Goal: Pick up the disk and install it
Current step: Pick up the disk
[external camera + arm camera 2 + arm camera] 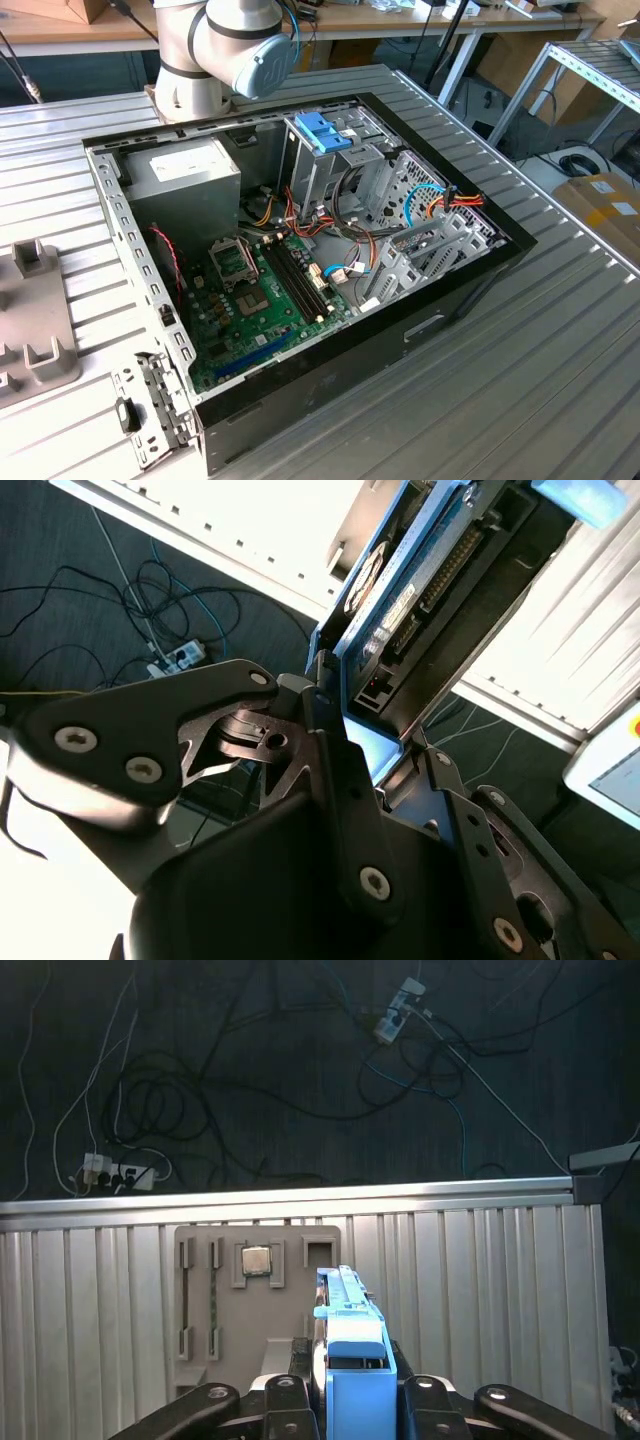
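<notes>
**Tool holds the disk up over the table**

The tool [352,1382] is pinching the disk [345,1310] between its two black fingers [420,1392]. In the first wrist view the disk is seen from its thin edge, and its light-blue frame [358,1365] sits right between the fingers. Past the disk lies the ribbed metal table [500,1280]. A grey tray [200,1260] lies on it, with a small square chip [257,1260] in one of its slots. Beyond the table edge is the dark floor [300,1060], with many wires [160,1110] on it.

In the second wrist view the disk [420,590] sticks out from the tool [365,742], and its flat side shows.

In the exterior view the open computer box [330,400] rests on the table [560,350]. Inside it are a green board [255,310], a grey box [185,180] and a metal cage [335,175] with a blue latch [322,131] on top. The robot arm [215,50] stands behind the computer box
</notes>
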Robot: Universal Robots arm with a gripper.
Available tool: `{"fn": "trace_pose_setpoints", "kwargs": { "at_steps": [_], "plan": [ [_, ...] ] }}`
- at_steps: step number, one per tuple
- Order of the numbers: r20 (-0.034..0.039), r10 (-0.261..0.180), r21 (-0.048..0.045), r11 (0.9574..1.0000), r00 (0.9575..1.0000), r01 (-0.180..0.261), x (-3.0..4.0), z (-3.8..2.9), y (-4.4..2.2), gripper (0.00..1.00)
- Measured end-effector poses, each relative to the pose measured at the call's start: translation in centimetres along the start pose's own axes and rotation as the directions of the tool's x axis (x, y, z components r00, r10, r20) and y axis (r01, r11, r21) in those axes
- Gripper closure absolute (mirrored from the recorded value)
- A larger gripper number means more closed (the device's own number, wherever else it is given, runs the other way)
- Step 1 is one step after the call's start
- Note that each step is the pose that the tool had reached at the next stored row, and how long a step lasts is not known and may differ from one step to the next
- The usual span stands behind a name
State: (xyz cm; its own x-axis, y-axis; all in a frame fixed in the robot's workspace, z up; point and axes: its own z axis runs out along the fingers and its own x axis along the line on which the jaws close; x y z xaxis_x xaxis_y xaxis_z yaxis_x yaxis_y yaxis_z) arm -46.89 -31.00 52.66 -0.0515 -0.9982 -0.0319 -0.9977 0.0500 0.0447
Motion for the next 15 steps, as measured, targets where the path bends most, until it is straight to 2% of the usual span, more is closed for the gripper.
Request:
{"fn": "trace_pose_setpoints", "kwargs": {
  "at_steps": [10,15],
  "plan": [
    [0.0,0.0,0.0,1.0,1.0,0.0,-0.02,-0.59,0.01,0.63],
    [0.0,0.0,0.0,1.0,1.0,0.0,-0.02,-0.62,0.01,0.63]
  ]
}}
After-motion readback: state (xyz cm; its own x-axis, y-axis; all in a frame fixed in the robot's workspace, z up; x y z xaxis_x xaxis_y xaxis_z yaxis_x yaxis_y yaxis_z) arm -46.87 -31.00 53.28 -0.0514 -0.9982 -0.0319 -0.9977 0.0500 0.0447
